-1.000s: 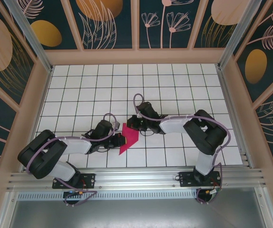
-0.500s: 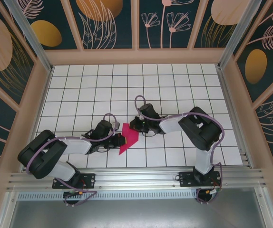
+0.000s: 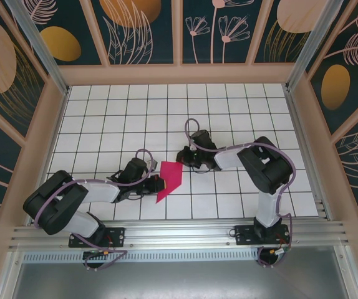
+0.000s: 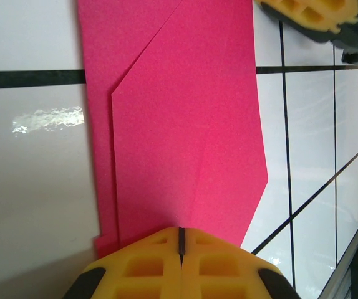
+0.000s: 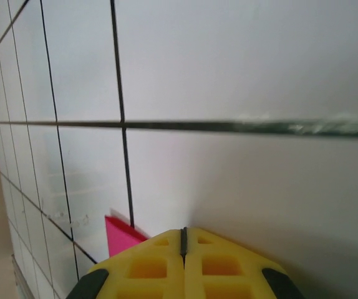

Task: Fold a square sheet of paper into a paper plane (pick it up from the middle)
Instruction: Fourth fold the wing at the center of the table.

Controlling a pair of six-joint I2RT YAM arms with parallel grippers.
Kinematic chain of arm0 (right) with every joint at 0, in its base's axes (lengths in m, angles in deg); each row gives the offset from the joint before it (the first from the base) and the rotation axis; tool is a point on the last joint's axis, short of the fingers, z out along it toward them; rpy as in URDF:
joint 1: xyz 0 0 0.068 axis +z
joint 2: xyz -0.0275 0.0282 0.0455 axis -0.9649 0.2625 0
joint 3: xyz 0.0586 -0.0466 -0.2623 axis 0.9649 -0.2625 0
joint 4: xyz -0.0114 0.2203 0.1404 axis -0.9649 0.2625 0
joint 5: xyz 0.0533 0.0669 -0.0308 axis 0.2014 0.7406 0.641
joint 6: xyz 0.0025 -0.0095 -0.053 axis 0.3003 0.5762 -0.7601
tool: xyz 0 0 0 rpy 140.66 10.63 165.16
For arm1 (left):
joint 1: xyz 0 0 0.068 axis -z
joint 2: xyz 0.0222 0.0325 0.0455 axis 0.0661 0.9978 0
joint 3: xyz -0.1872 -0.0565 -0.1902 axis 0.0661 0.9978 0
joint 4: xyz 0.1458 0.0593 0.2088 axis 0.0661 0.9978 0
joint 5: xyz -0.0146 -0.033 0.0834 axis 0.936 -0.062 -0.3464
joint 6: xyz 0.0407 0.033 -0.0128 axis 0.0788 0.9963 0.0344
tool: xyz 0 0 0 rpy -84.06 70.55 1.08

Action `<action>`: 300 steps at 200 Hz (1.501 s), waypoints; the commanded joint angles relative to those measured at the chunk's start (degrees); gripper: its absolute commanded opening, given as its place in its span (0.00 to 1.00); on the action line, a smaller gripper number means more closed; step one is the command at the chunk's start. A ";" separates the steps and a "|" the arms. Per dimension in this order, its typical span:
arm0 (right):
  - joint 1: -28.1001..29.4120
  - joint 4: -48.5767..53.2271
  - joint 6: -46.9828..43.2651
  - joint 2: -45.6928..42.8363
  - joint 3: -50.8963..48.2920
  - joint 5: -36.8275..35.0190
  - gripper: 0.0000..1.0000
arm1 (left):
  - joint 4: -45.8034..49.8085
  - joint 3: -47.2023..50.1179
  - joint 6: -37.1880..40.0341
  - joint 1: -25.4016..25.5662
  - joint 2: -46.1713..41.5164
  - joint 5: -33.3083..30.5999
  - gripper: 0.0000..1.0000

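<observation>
Magenta square sheet of paper [image 3: 168, 180], part-folded, by near edge of bench [image 3: 229, 112]; left tool [image 4: 181, 238] together, pinning it; right tool [image 5: 183, 239] together, off sheet. Mid-fold; next move probably calls for pressing crease.

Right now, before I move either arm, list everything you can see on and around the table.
sheet of paper: one, magenta-pink, folded into an angular shape, lying flat in the near middle of the table.
table: one, white tiles with dark grid lines, under everything.
walls: three, dark teal with pale and orange plant prints, on the left, far and right sides.
rail: one, silver metal, along the near edge under the arm bases.
left arm: one, black and pale grey with a lilac cable, reaching in from the near left.
right arm: one, same colours, reaching in from the near right.
left claw: one, yellow tips, shut, over one edge of the paper.
right claw: one, yellow tips, shut, beside the paper's far end.
</observation>
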 commanded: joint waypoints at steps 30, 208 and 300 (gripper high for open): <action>-2.72 2.62 -5.25 -2.78 1.84 -1.48 0.07 | 11.65 3.01 1.83 -0.12 2.37 -5.38 0.00; 7.35 -3.32 1.60 0.54 -5.74 -2.77 0.06 | 12.41 -0.15 2.25 -0.13 -2.24 -3.03 0.00; 7.63 -0.94 0.60 1.00 -3.95 -3.86 0.06 | 10.71 -1.80 -0.47 -0.13 -4.04 7.35 0.00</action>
